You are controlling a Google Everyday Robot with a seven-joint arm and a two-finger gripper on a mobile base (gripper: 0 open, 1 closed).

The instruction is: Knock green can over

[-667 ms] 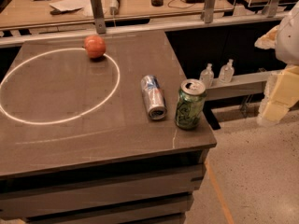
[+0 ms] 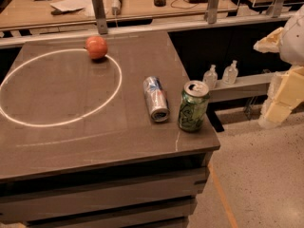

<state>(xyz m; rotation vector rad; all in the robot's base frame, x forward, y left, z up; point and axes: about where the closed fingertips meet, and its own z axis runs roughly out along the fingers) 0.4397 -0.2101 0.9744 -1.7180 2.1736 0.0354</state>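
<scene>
- The table (image 2: 71, 141) has a dark grey top on a stack of dark slabs. Its front edge runs across the bottom of the view.
- To its right is a speckled floor (image 2: 266, 175) with an orange line (image 2: 222, 194) running along it.
- The green can (image 2: 193, 106) stands upright near the table's front right corner, close to the right edge, silver top and pull tab facing up.
- Just to its left, apart from it, a silver-and-blue can (image 2: 156, 99) lies on its side with one end facing the front.
- The gripper (image 2: 280, 99) hangs off the table at the right edge of the view, well apart from the green can. It shows only as pale yellowish blocks under a white rounded part, probably the wrist. The gripper is open.
- A white circle (image 2: 28, 120) is drawn over the left half of the tabletop.
- A red-orange fruit (image 2: 96, 47) rests on the far arc of that circle.
- Beyond the right edge of the table, two small clear bottles (image 2: 210, 76) stand side by side on a grey ledge (image 2: 247, 84).
- Farthest back, a wooden desk (image 2: 137, 8) holds papers and cables.
</scene>
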